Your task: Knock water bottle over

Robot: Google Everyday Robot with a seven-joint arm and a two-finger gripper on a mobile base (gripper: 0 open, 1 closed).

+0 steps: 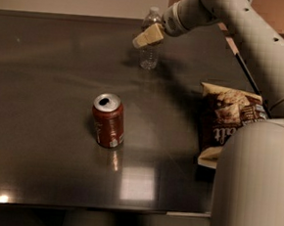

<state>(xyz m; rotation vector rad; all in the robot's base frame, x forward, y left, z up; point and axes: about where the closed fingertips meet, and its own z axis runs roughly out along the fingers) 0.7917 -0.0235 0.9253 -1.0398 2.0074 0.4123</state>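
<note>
The water bottle [149, 55] is a small clear ribbed bottle with a white cap. It stands upright at the far middle of the dark table [46, 78]. My gripper [147, 36] reaches in from the upper right on a pale arm. Its cream fingers lie across the bottle's upper part and hide the dark label band. The fingertips point left, past the bottle's left side.
A red-brown soda can [108, 120] stands upright in the middle of the table, nearer than the bottle. A brown snack bag [227, 122] lies flat at the right. My arm's pale body [254, 182] fills the lower right corner. The table's front edge runs along the bottom.
</note>
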